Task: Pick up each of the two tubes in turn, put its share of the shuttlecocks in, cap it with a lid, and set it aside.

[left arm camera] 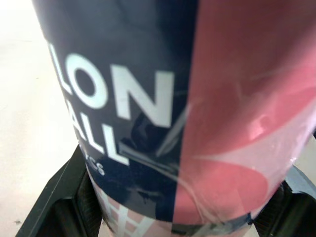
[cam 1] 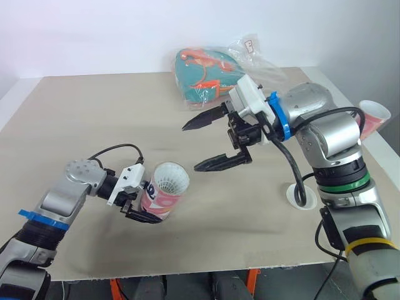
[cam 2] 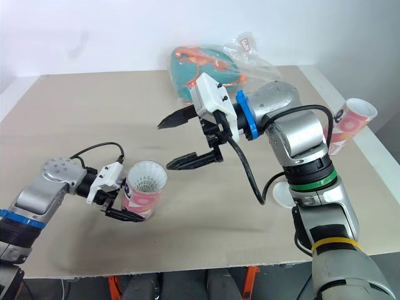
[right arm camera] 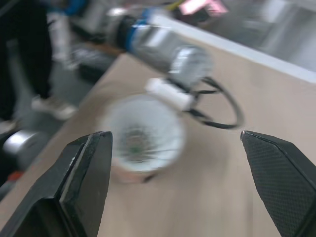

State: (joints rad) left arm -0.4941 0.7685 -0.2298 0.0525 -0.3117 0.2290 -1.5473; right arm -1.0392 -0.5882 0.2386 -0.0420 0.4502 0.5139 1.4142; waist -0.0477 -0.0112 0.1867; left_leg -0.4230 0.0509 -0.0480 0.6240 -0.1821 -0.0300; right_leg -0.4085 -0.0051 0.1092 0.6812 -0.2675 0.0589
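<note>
Tube, shuttlecock inside, clamped by left gripper.
Mouth tilts up toward right gripper, jaws wide apart, near above.

Right arm: silver-grey rounded shells; blue band by the wrist, green ring and yellow strap further down; thick black cable looping off toward 6 o'clock; white wrist block. Right gripper: two black tapered fingers. Left arm: silver-grey, blue tape band, thin black cable, white block. Left gripper: black fingers
</note>
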